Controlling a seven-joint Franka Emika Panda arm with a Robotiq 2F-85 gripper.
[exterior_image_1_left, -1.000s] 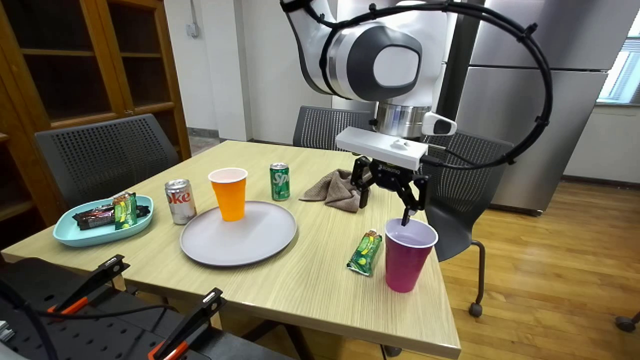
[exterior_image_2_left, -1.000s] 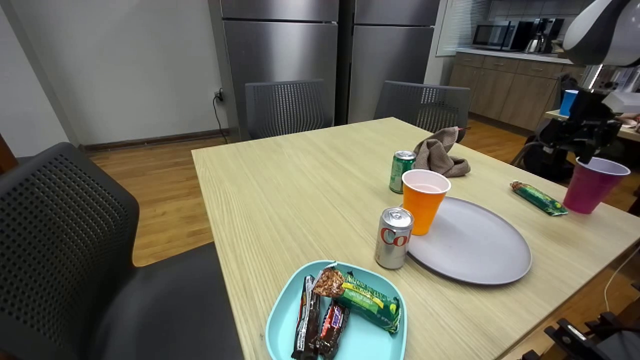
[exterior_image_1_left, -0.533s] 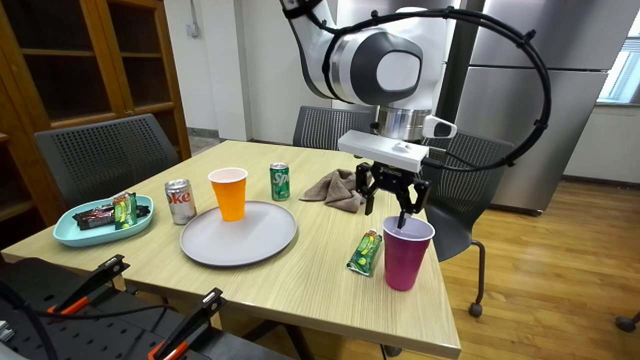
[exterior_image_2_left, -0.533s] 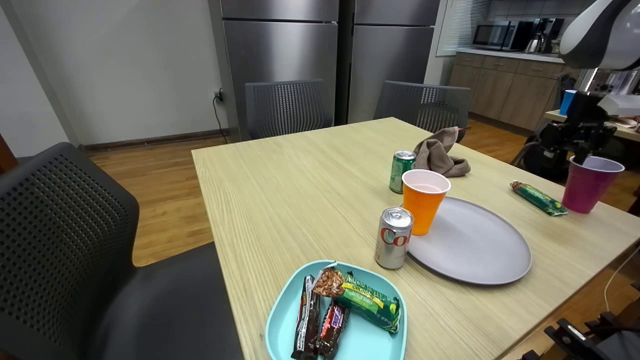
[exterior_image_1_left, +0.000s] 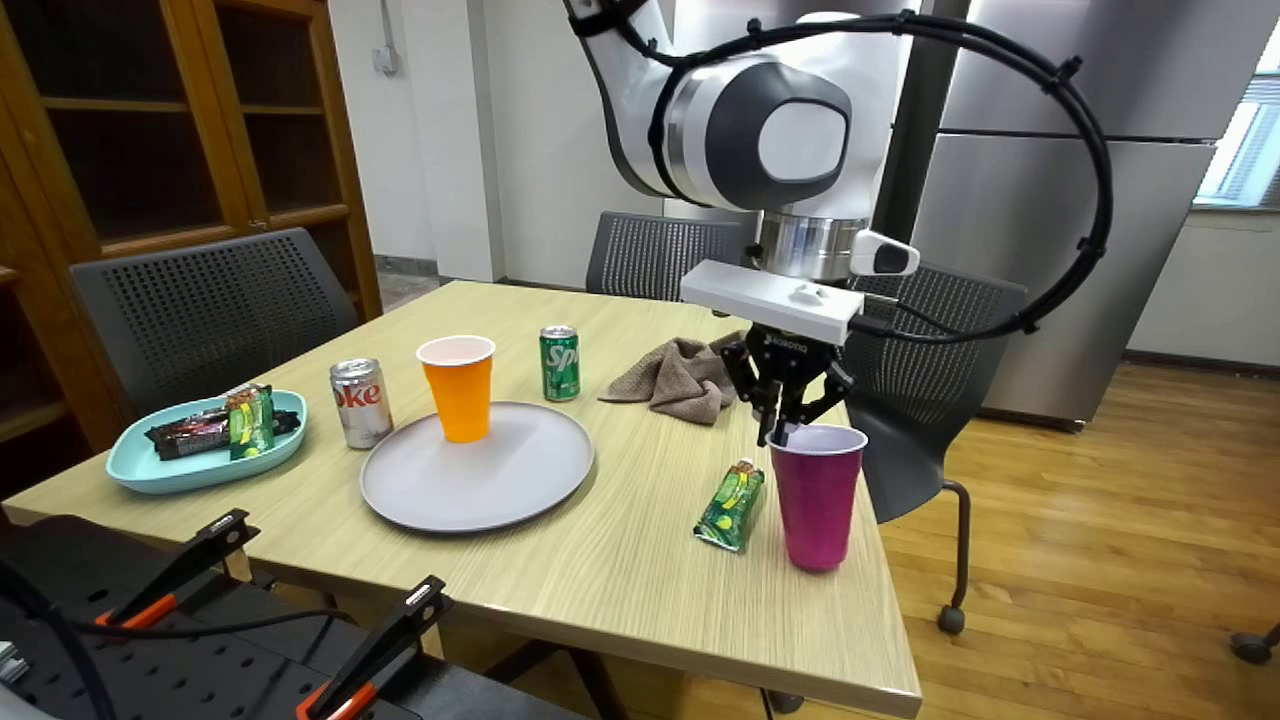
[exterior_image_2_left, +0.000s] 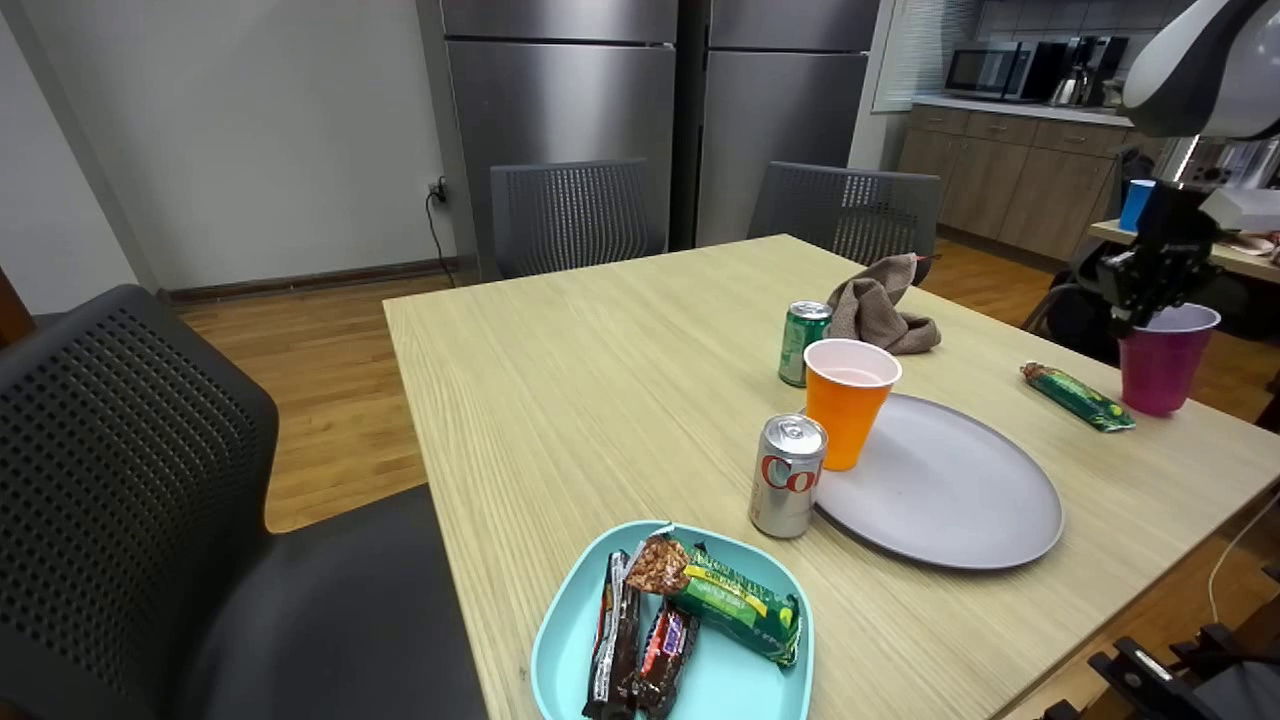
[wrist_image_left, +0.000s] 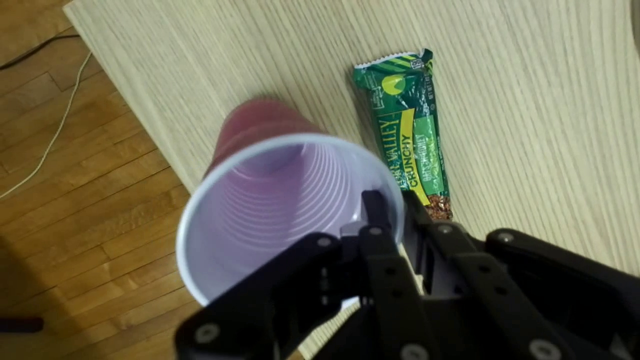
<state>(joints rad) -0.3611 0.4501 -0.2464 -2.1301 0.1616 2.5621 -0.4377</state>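
A magenta plastic cup (exterior_image_1_left: 818, 510) with a pale lilac inside is near the table's corner, seen in both exterior views. My gripper (exterior_image_1_left: 774, 436) has come down over its rim, with one black finger inside the cup and one outside. In the wrist view the cup wall (wrist_image_left: 320, 200) runs through the narrow gap of my gripper (wrist_image_left: 392, 206), which appears shut on it. Beside the cup lies a green granola bar (wrist_image_left: 407, 125), close to the outer finger but on the table below. Whether the cup's base touches the table I cannot tell.
An orange cup (exterior_image_1_left: 465, 400) sits on a grey plate (exterior_image_1_left: 520, 490). Around it are a silver can (exterior_image_1_left: 362, 405), a green can (exterior_image_1_left: 560, 365) and a brown cloth (exterior_image_1_left: 680, 385). A teal tray (exterior_image_2_left: 560, 610) holds several wrapped bars. Chairs (exterior_image_1_left: 930, 370) flank the table.
My fingers have come together across the cup's wall. The cup has shifted a little and turned more upright. The bar and everything else on the table have stayed put.
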